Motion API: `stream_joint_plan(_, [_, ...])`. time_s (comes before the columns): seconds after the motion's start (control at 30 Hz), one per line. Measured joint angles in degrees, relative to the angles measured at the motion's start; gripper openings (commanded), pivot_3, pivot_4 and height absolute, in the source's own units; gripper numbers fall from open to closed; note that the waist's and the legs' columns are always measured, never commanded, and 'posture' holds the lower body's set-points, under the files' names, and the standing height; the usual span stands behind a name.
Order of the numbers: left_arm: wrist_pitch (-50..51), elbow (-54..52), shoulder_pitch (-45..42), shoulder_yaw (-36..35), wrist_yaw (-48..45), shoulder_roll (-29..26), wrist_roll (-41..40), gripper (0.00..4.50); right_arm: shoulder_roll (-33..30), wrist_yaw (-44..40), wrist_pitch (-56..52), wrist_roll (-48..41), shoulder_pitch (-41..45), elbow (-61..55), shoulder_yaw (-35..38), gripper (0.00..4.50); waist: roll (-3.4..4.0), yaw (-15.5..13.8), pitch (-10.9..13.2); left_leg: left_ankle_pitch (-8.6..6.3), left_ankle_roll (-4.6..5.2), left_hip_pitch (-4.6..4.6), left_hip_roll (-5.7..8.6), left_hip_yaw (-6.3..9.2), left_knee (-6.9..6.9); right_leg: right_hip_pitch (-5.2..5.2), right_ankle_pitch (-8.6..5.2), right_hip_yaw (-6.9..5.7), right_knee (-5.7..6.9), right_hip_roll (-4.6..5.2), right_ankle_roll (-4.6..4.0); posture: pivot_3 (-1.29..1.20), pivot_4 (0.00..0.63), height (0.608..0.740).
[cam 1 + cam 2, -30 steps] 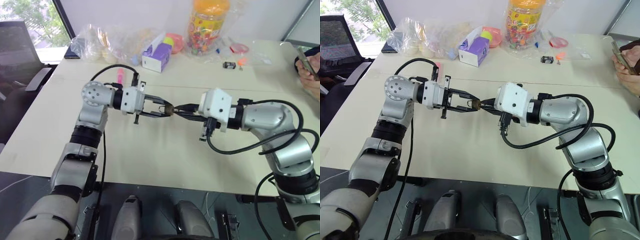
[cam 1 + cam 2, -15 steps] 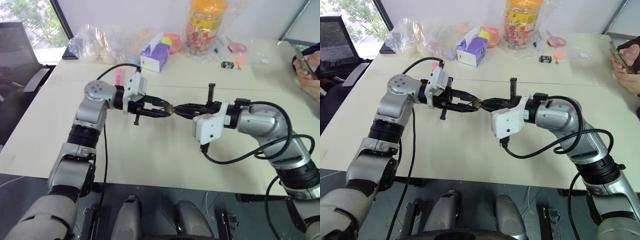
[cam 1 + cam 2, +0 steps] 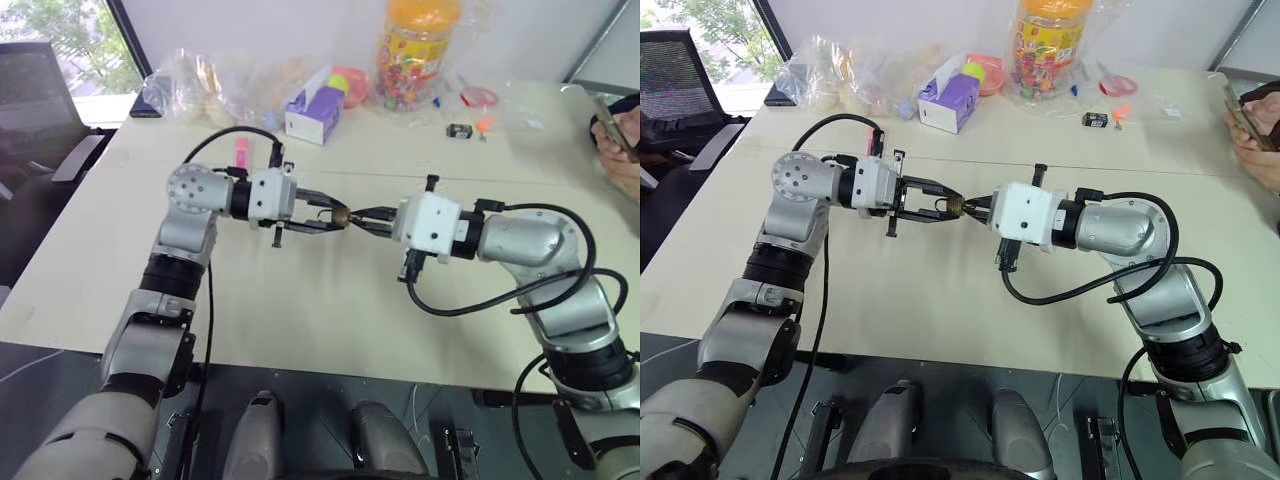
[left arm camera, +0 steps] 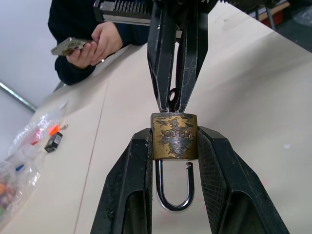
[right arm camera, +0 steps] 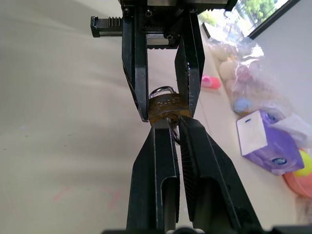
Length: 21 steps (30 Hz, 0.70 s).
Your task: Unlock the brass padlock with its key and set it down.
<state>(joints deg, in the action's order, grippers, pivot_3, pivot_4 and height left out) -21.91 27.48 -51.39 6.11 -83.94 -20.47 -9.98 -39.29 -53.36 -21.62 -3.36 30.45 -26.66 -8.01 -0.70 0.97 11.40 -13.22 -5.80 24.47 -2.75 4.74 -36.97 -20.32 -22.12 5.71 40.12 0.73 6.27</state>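
Above the table's middle, the left gripper [image 4: 174,161] clamps the small brass padlock [image 4: 174,136]; the right gripper [image 5: 175,127] pinches the thin silvery key [image 4: 172,95]. It should twist gently, staying aligned with the keyhole.

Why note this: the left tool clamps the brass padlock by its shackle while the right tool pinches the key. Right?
Not quite. The left tool clamps the brass padlock by its body, not its shackle, which hangs free between the fingers in the left wrist view. The right tool does pinch the key.

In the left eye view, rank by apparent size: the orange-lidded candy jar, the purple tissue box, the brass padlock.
1. candy jar
2. tissue box
3. brass padlock, smallest by far, even though it sits nearer the camera.
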Motion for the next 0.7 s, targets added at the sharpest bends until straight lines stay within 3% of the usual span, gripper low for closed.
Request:
stream_joint_plan(0.1, [1.7, 0.38, -0.02, 0.1, -0.03, 0.11, -0.09, 0.77, -2.14, 0.4, 8.95, 4.99, 0.36, 1.96, -2.13, 0.03, 0.0, 0.11, 0.0, -0.01, 0.01, 0.0, 0.01, -0.01, 0.0, -0.01, 0.0, 0.0, 0.0, 0.0, 0.0, 0.0, 0.15, 0.74])
stream_joint_plan(0.2, [10.3, -0.05, -0.03, 0.59, -0.49, 0.34, -1.43, 0.77, -4.46, 2.38, 22.89, 11.16, 0.33, 6.16, -4.03, 0.03, 0.0, 0.16, 0.0, -0.01, 0.01, 0.0, 0.02, -0.01, 0.0, -0.01, 0.0, 0.0, 0.0, 0.0, 0.01, 0.0, 0.15, 0.74])
stream_joint_plan(0.3, [16.5, -0.53, -0.08, 0.64, -0.79, 0.35, -3.05, 0.77, -4.4, 3.51, 28.18, 13.05, 0.18, 8.42, -3.84, 0.03, 0.0, 0.24, 0.0, -0.01, 0.01, 0.0, 0.0, 0.0, 0.01, -0.01, 0.0, -0.01, 0.0, -0.01, 0.0, 0.0, 0.15, 0.74])
stream_joint_plan(0.53, [3.03, 2.2, -0.86, -0.07, -0.37, 1.11, -1.3, 0.77, 0.06, 0.63, 1.4, 0.32, -0.83, 0.89, 0.25, 0.03, 0.0, 0.0, 0.0, 0.02, -0.04, 0.0, -0.01, 0.01, 0.0, 0.01, 0.0, -0.01, 0.01, 0.01, 0.0, 0.0, 0.15, 0.74])
stream_joint_plan(0.7, [0.24, 3.35, -0.85, -0.02, -0.99, 1.47, -1.29, 0.77, -0.65, 0.0, -4.74, -1.27, -0.11, -1.68, 0.24, 0.03, 0.0, -0.06, 0.0, 0.0, 0.0, 0.0, 0.01, 0.01, 0.0, 0.0, 0.0, -0.01, 0.01, 0.0, 0.0, 0.0, 0.15, 0.74])
